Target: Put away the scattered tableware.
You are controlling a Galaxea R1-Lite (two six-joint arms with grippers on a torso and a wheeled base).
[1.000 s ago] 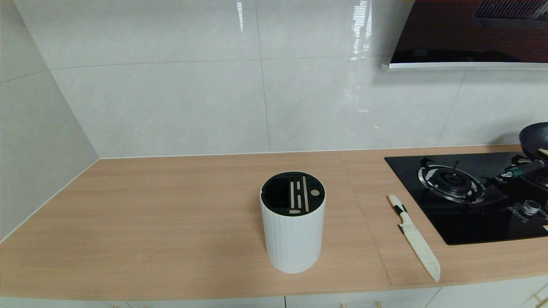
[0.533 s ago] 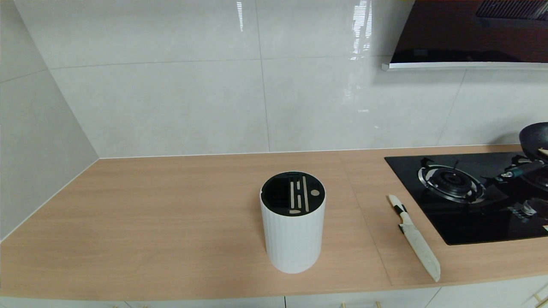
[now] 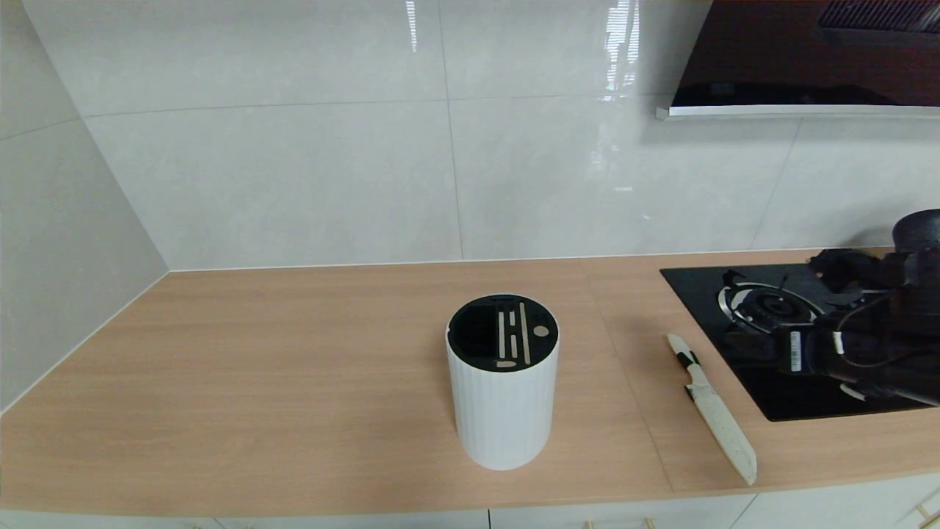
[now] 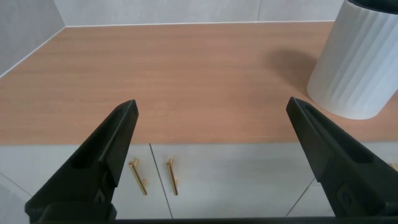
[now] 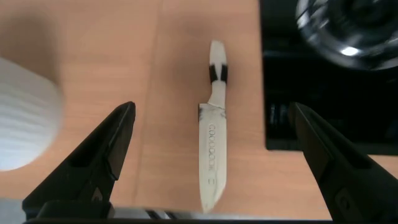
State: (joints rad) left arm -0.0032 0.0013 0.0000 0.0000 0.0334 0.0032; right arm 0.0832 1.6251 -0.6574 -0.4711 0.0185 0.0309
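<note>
On the table (image 3: 294,382) the knife (image 5: 213,143) lies flat, tip near the front edge; the wide-open right hand (image 5: 212,118) may nudge it off while pinching

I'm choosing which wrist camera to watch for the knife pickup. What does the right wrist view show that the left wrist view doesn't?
Right wrist view: the knife lying flat beside the black stove. Left wrist view: gold cabinet handles and the tiled wall. Both: the white ribbed holder and the wooden countertop.
</note>
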